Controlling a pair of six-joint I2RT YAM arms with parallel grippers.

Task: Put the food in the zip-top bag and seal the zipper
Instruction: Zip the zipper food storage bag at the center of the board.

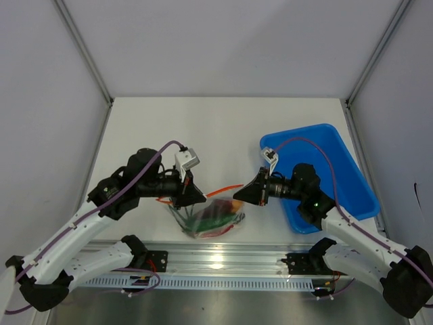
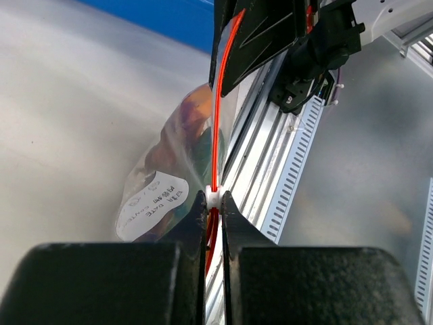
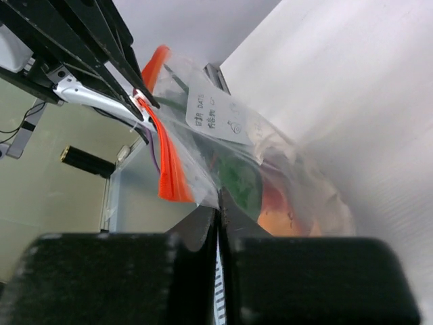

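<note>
The clear zip-top bag (image 1: 215, 218) hangs between my two grippers near the table's front edge, with red and green food (image 1: 211, 220) inside it. My left gripper (image 1: 201, 198) is shut on the white slider of the orange-red zipper (image 2: 216, 128), which runs straight away from it in the left wrist view. My right gripper (image 1: 237, 194) is shut on the bag's clear plastic edge just below the zipper (image 3: 167, 145). The bag (image 3: 257, 166) shows a white label and green and orange food behind the plastic in the right wrist view. The bag also shows in the left wrist view (image 2: 169, 176).
The blue tray (image 1: 352, 172) lies at the right, behind my right arm. The metal rail (image 1: 223, 261) runs along the table's front edge just below the bag. Frame posts stand at the back corners.
</note>
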